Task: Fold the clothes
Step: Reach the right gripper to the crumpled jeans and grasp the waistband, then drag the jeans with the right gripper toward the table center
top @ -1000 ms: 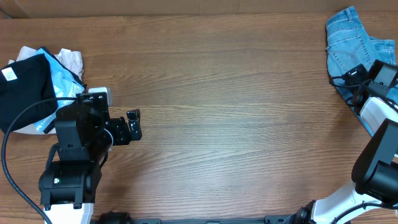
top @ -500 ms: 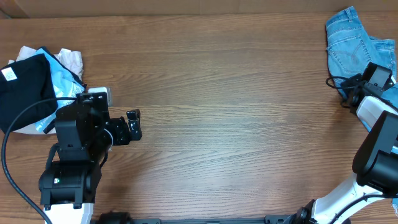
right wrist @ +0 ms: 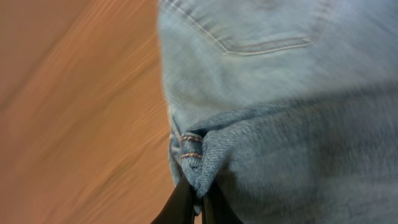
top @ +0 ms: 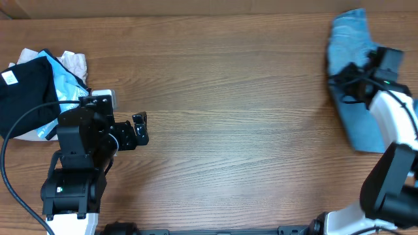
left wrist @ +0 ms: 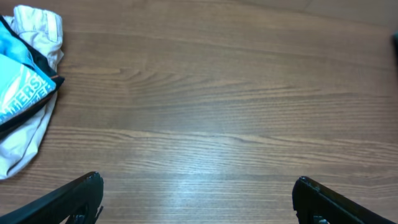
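Gripping: right gripper (right wrist: 198, 194) clenched on jeans (top: 359, 127) at 2 o'clock
Left gripper (top: 140, 129): released, idle (9 o'clock)
Folds: none yet

The overhead camera looks straight down on the worktop (top: 228, 130), far enough off to take in its full width. The left wrist camera rides low behind the left gripper (left wrist: 198, 190) and faces forward over the wood. The light garments (left wrist: 25, 93) ahead to that gripper's left also show from overhead. The right wrist camera sits very close behind the right gripper (right wrist: 198, 202), with the jeans (right wrist: 280, 124) filling the right part of its blurred frame; the overhead view shares them.
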